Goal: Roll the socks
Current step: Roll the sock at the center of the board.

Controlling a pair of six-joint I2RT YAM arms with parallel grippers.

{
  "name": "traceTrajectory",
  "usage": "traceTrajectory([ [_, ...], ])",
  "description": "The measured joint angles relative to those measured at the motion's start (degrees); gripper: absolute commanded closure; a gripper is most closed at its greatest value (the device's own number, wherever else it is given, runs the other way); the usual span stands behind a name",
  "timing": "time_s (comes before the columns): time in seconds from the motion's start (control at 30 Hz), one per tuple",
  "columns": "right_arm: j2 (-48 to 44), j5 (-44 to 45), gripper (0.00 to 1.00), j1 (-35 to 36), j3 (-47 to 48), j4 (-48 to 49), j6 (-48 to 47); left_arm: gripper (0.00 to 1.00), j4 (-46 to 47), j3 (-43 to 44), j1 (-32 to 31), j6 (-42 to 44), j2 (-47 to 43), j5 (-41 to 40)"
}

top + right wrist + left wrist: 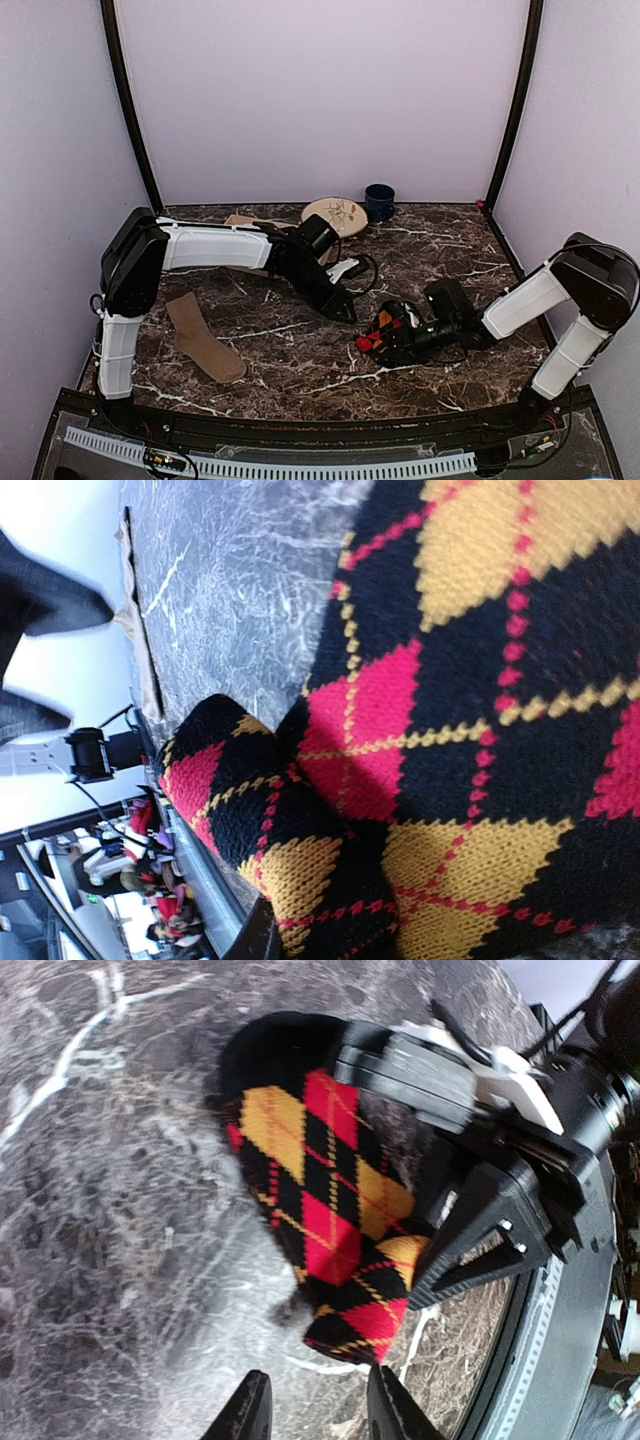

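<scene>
Argyle sock [330, 1230] sits clamped in the low right hand [378, 338] while the left hand [315, 1415] hovers beside it, released.

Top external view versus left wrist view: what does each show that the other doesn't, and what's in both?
Only top external: the tan sock lying flat near the left arm's base, plus a round patterned disc and a blue cup at the back. Only left wrist: the left pincer with its tips apart, nothing between them, and the diamond pattern up close. Both: the argyle sock, partly folded, clamped by the right pincer.
</scene>
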Motion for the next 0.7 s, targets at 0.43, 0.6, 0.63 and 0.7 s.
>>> traceTrajectory([
  [0.43,3.2,-6.5,0.86,-3.5,-5.8,13.7,10.3,0.39,-1.2,1.5,-3.0,3.8,0.0,0.9],
  [0.6,4.5,-8.1,0.86,-4.3,-7.4,18.5,13.7,0.31,-1.8,1.5,-3.7,4.4,0.3,0.6],
  [0.63,4.9,-8.4,0.86,-4.3,-7.5,19.4,14.3,0.31,-1.9,1.5,-3.8,4.5,0.5,0.6],
  [0.7,5.6,-8.9,0.86,-4.4,-7.7,20.8,15.3,0.31,-1.9,1.5,-4.1,4.6,0.9,0.6],
])
